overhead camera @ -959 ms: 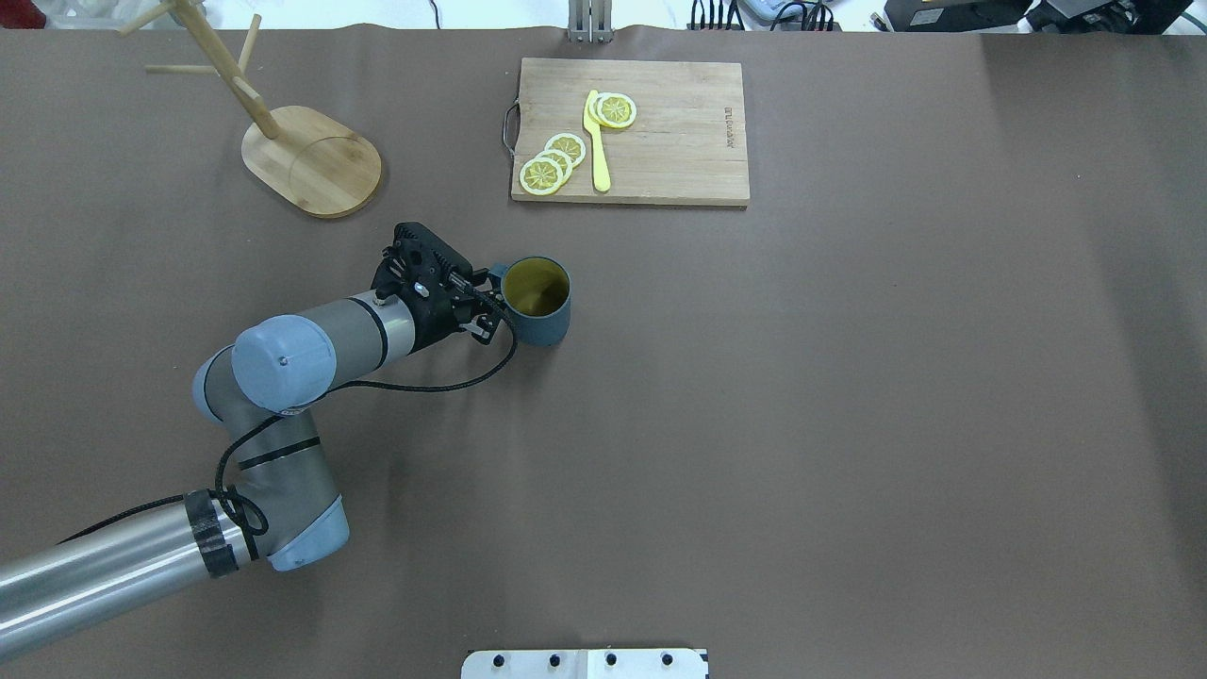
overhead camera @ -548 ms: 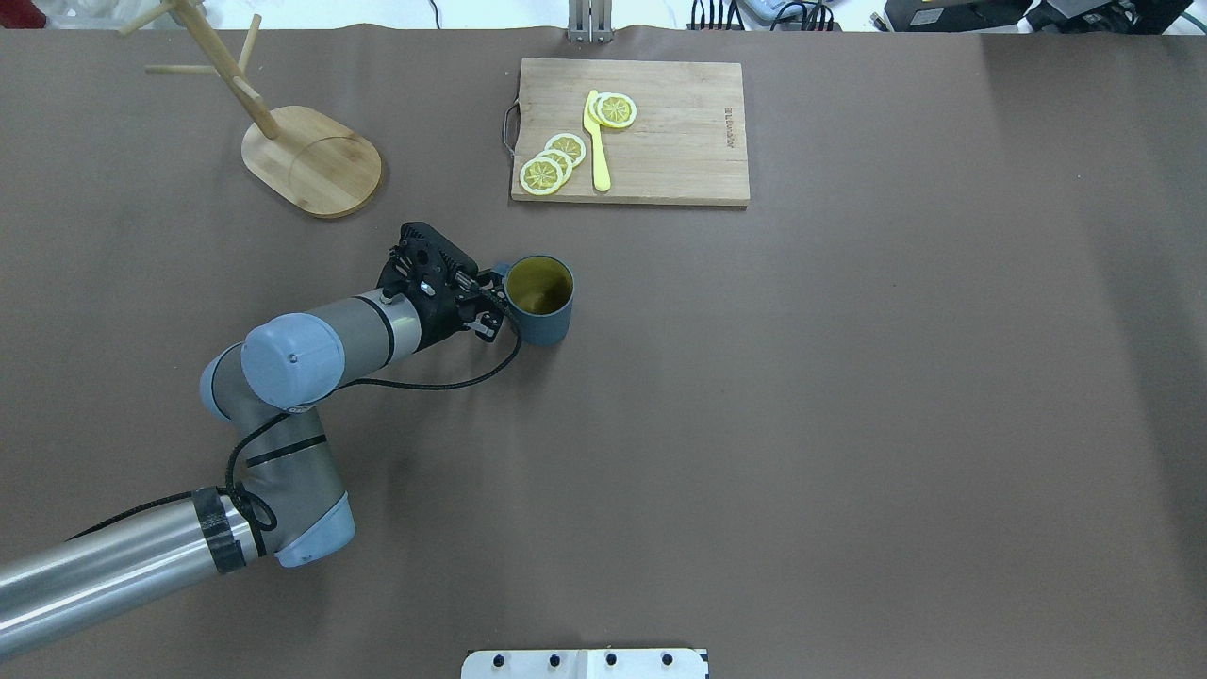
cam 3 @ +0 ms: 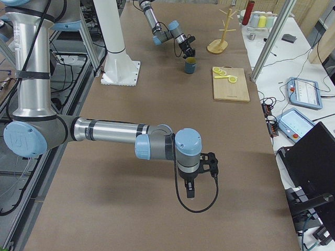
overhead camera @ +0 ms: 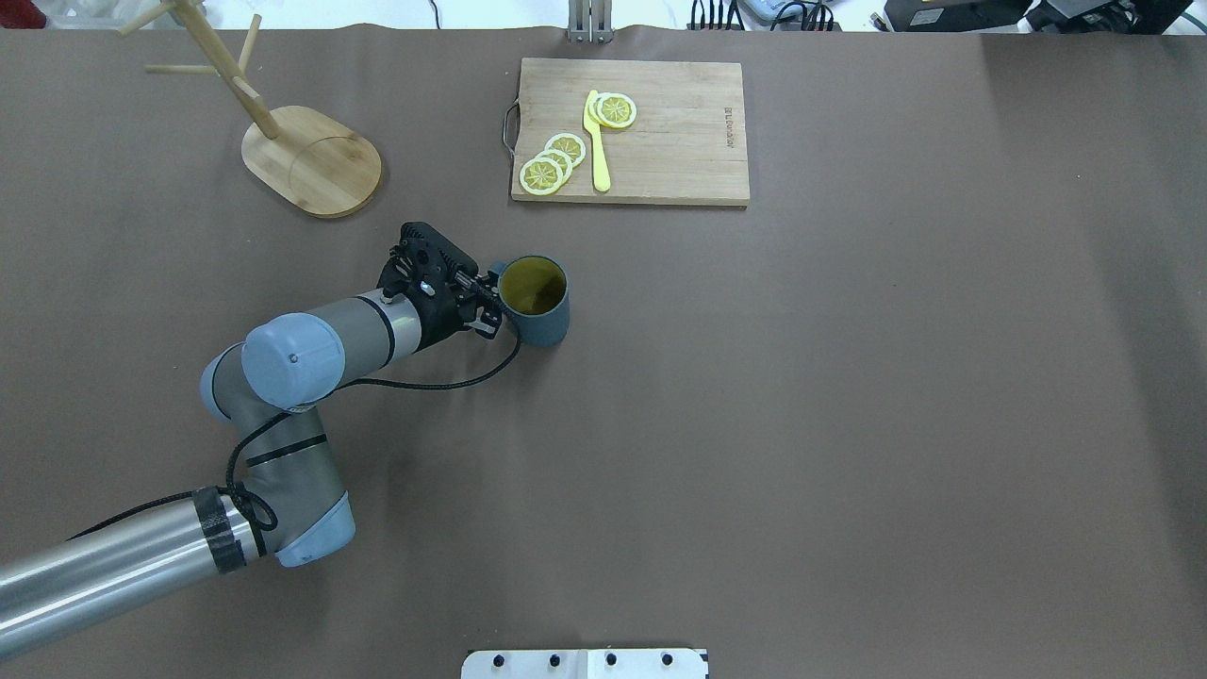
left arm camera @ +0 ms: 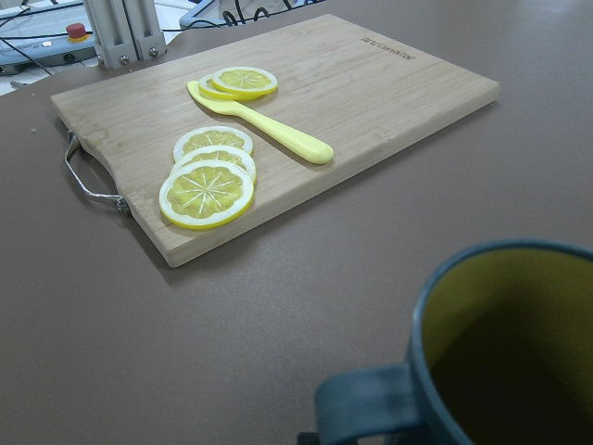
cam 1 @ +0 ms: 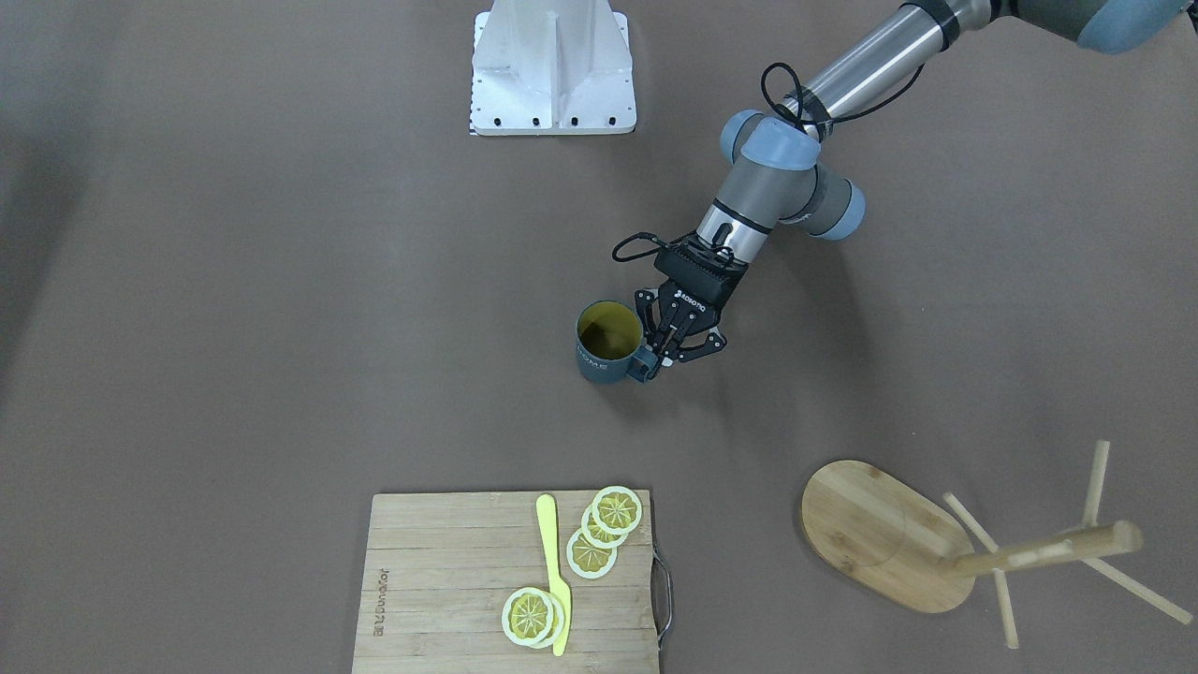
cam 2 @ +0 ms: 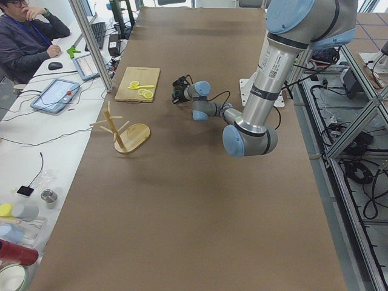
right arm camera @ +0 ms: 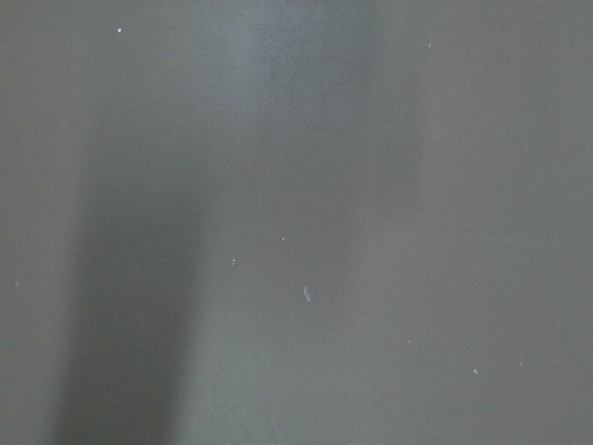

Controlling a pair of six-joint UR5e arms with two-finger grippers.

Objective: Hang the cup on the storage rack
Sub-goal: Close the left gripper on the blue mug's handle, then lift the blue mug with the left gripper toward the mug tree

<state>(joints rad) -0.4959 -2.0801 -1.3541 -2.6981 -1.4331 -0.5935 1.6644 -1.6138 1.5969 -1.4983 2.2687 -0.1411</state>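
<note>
— How is the worktop (overhead camera: 754,424) lit?
— Evenly, from overhead. Only faint, soft-edged shadows are cast, such as the one beside the cup (cam 1: 608,342). A darker band is seen towards the right edge.
— Is glare noted?
— A pale sheen is carried by the metal tube of the left arm (overhead camera: 94,575) at the near left corner. The strip beyond the far edge is rendered very bright.
— And focus?
— The fixed views are kept sharp. In the left wrist view the cup is blurred at close range, while the cutting board (left arm camera: 278,120) is resolved clearly. The right wrist view is filled with dim grey surface, crossed by a soft shadow band.
</note>
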